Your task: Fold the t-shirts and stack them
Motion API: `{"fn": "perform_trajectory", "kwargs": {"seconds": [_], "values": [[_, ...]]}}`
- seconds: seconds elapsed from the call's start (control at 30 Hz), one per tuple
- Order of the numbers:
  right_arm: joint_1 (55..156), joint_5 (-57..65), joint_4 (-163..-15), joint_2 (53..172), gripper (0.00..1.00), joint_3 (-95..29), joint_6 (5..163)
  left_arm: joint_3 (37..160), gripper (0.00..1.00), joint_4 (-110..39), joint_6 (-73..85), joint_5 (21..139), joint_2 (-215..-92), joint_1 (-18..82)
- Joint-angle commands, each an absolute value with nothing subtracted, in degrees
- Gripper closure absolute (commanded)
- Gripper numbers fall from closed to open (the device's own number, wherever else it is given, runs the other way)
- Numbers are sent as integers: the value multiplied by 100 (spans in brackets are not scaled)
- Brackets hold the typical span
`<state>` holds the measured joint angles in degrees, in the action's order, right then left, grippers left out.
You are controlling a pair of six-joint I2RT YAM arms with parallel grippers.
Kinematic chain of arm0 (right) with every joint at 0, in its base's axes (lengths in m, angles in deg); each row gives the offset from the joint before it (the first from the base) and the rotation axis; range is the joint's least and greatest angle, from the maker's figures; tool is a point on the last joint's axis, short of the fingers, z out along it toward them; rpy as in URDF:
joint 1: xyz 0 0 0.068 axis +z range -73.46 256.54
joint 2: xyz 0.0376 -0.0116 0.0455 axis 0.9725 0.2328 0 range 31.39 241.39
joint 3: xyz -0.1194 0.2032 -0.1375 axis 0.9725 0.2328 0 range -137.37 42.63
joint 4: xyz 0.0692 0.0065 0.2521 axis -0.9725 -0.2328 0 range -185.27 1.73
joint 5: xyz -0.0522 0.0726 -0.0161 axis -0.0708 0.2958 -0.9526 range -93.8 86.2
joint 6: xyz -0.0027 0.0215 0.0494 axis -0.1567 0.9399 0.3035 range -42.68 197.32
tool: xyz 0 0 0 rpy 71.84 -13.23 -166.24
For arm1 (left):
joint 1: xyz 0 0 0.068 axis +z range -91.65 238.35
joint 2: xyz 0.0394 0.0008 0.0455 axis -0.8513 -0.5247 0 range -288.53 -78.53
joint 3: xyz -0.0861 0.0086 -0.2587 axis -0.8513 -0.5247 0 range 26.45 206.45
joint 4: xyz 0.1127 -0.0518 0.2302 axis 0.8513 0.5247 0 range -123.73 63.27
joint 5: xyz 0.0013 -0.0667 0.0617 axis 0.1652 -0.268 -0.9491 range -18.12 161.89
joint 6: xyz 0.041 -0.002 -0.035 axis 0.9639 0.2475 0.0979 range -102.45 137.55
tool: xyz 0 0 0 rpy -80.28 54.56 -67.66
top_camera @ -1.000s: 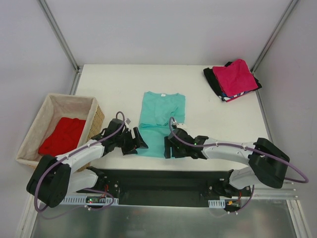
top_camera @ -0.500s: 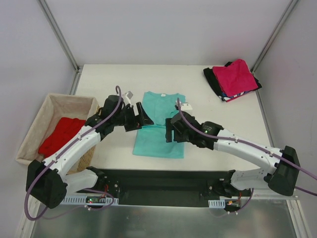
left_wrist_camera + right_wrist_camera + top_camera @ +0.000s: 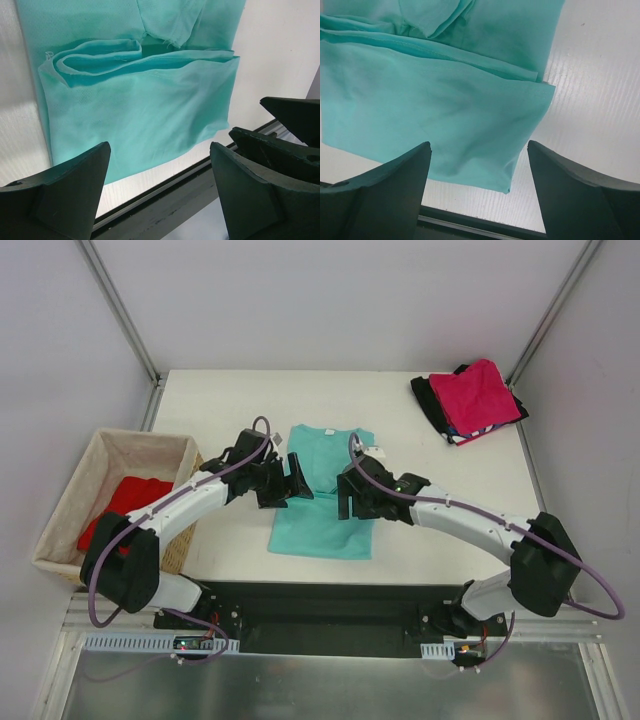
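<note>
The teal-green t-shirt point(image 3: 325, 495) lies flat mid-table, its lower part folded up over itself; it fills the left wrist view point(image 3: 145, 100) and the right wrist view point(image 3: 435, 95). My left gripper point(image 3: 297, 483) is open and empty at the shirt's left edge. My right gripper point(image 3: 345, 502) is open and empty over the shirt's right half. The magenta-pink t-shirt point(image 3: 476, 393) lies folded on top of the striped t-shirt point(image 3: 464, 437) and the black t-shirt point(image 3: 432, 403) at the back right. The bright red t-shirt point(image 3: 122, 508) lies in the basket.
A tan wicker basket point(image 3: 80, 468) with cloth lining stands at the left edge, beside my left arm. The table's near edge has a dark rail point(image 3: 330, 605). Metal frame posts rise at the back corners.
Both grippers rose and moved away from the near edge toward the middle and now hang open above the fold. The shirt is as long as before.
</note>
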<state>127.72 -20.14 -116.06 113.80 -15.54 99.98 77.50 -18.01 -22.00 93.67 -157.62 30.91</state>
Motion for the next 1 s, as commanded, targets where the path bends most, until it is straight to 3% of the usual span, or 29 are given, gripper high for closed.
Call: {"fn": "perform_trajectory", "kwargs": {"seconds": [0.0,0.67,0.97], "values": [[12655,-1857,-11341,11383,18,-1476,9833,7848,19,-1932,-2051,9271,-15851,3040],[11600,-1567,-10656,11224,22,-694,9613,7997,20,-1967,-2113,9043,-16124,3040],[11486,-1409,-10427,11444,44,-571,9718,7954,20,-1967,-2113,8999,-16133,3049]]}}
